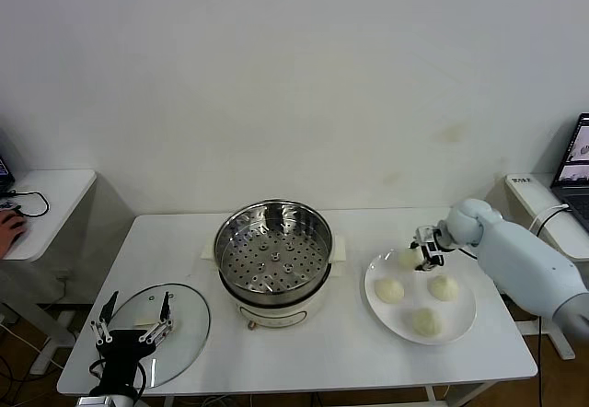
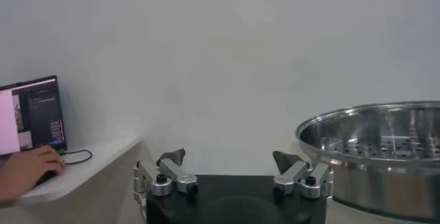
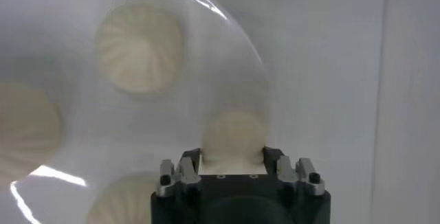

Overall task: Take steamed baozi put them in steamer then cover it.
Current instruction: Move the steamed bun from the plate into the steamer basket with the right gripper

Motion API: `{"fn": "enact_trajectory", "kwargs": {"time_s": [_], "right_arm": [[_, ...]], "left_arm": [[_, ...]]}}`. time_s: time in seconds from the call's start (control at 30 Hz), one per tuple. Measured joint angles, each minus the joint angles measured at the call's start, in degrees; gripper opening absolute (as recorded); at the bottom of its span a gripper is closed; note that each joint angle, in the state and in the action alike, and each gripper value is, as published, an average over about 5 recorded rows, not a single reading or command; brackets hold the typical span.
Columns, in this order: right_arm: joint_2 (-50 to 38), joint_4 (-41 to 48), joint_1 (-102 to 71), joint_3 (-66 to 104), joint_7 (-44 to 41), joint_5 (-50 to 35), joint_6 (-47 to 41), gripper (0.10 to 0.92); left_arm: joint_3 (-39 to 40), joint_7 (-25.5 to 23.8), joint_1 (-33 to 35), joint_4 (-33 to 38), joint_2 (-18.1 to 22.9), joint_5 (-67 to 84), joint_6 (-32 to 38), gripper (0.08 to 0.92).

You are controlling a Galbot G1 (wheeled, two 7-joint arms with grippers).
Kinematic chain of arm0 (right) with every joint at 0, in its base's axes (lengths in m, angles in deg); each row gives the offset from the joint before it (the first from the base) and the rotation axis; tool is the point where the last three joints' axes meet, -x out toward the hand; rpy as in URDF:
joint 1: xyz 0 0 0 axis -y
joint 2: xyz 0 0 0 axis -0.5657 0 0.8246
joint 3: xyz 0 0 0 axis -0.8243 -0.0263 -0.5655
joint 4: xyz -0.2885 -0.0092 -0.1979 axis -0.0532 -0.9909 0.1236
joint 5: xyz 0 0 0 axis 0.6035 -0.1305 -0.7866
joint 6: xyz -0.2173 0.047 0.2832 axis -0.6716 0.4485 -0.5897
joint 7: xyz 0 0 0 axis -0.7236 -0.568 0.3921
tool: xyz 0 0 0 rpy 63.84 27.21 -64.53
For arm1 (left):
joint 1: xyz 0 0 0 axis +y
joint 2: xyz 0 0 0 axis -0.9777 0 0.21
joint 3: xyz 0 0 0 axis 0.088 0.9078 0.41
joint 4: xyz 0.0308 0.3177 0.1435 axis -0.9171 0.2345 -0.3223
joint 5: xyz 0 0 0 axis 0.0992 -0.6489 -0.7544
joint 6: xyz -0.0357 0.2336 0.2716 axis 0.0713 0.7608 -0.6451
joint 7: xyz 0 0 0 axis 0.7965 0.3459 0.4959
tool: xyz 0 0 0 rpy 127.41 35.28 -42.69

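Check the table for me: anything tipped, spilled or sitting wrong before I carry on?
Nothing stands out. The steamer sits upright and empty mid-table, and the cover lies flat near the open left gripper. The right gripper is shut on a baozi at the plate; three more buns rest there.

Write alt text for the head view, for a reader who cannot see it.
The right pincer is shut on a baozi at the back of a white plate holding three more buns, on a white table. An empty steamer stands mid-table; its glass cover lies to the left, by the open left pincer.
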Motion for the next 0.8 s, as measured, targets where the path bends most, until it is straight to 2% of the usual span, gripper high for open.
{"fn": "enact_trajectory", "kwargs": {"time_s": [0.37, 0.8], "right_arm": [[-3.28, -9.81, 17.71, -10.72, -1.27, -12.54, -1.48, 0.585], [9.57, -12.03, 33.64, -24.29, 0.54, -23.11, -0.81, 0.585]], "left_arm": [[1.25, -0.07, -0.18, -0.19, -0.64, 0.3, 0.0, 0.823], [0.24, -0.23, -1.4, -0.46, -1.65, 0.89, -0.3, 0.823]]}}
